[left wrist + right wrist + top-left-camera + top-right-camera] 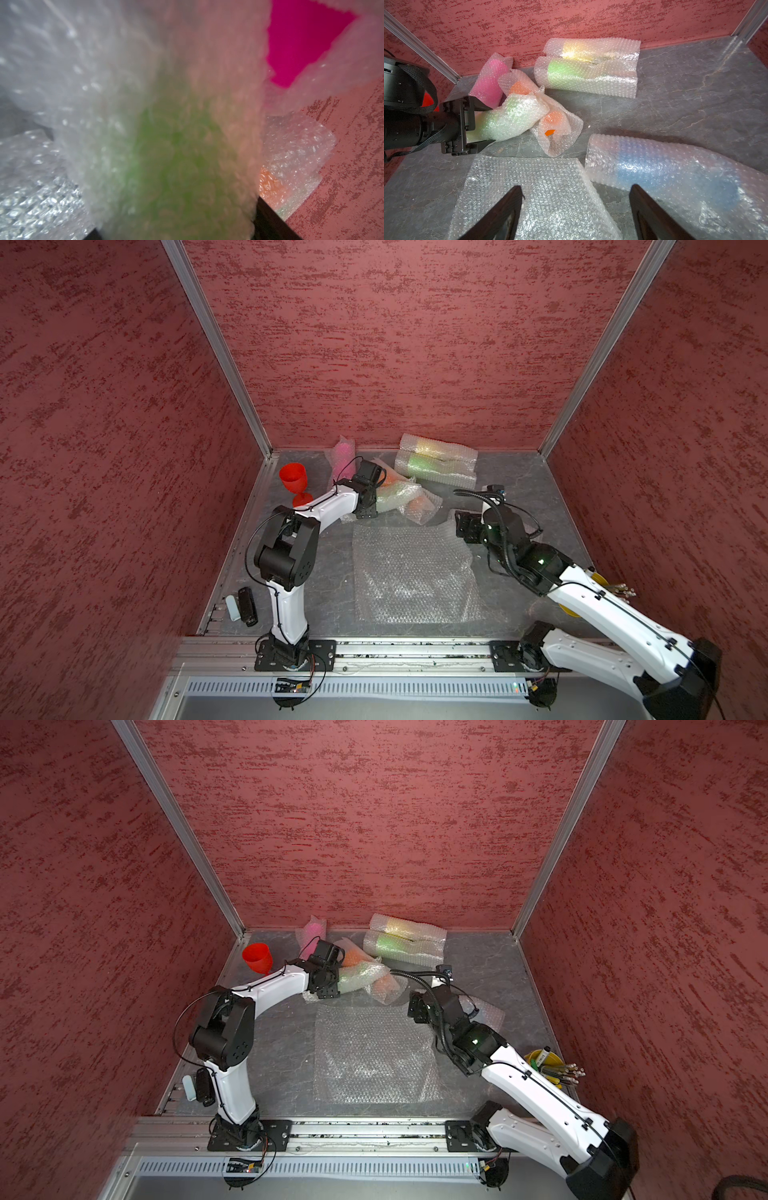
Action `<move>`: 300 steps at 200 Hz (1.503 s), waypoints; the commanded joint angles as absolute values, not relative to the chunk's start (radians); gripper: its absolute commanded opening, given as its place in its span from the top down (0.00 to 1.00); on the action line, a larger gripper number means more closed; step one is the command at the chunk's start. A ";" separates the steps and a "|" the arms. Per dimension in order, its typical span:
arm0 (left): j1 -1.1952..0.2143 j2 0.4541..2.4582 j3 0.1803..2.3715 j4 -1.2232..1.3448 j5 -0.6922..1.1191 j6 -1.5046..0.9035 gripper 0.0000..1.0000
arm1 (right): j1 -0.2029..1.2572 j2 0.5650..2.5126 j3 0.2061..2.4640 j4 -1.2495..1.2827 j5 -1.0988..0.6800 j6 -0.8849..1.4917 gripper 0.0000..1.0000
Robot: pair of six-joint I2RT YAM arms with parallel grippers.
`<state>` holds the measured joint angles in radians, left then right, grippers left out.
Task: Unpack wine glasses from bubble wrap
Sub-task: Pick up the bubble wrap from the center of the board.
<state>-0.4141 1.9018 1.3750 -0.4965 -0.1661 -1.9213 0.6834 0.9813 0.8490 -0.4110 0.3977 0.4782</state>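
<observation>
Three dull red walls with darker rough-brushed streaks (374,344) close me in, left, right and far. Slim aluminium posts (217,348) join them at the two far corners. Beneath me lies a grey stone-patterned desk with pale veins (685,87). A silver aluminium rail (415,655) runs along its near edge, and nearer still a pale grey slotted cable duct (395,688). Light glares off the desk by its far right corner.

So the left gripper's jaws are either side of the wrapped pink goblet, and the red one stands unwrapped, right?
Not pink: the right wrist view shows the left gripper straddling the wrapped light green goblet; the wrapped pink goblet sits beside it. The red goblet does stand unwrapped.
</observation>
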 commanded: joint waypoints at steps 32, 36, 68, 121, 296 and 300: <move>-0.405 1.771 1.340 -0.507 -0.193 -1.856 0.23 | 0.678 0.951 0.881 -0.432 0.446 0.476 0.18; -0.405 1.761 1.338 -0.505 -0.196 -1.842 0.23 | 0.678 0.948 0.882 -0.435 0.449 0.474 0.18; -0.402 1.694 1.344 -0.523 -0.205 -1.766 0.23 | 0.678 0.935 0.891 -0.454 0.456 0.474 0.17; -0.406 1.542 1.299 -0.510 -0.213 -1.548 0.25 | 0.678 0.905 0.918 -0.497 0.480 0.459 0.18; -0.614 1.391 1.191 -0.410 0.634 -0.552 0.30 | 0.675 0.818 0.793 -0.460 0.061 0.519 0.21; -0.619 1.394 1.177 -0.385 0.652 -0.563 0.30 | 0.674 0.813 0.778 -0.446 0.037 0.523 0.21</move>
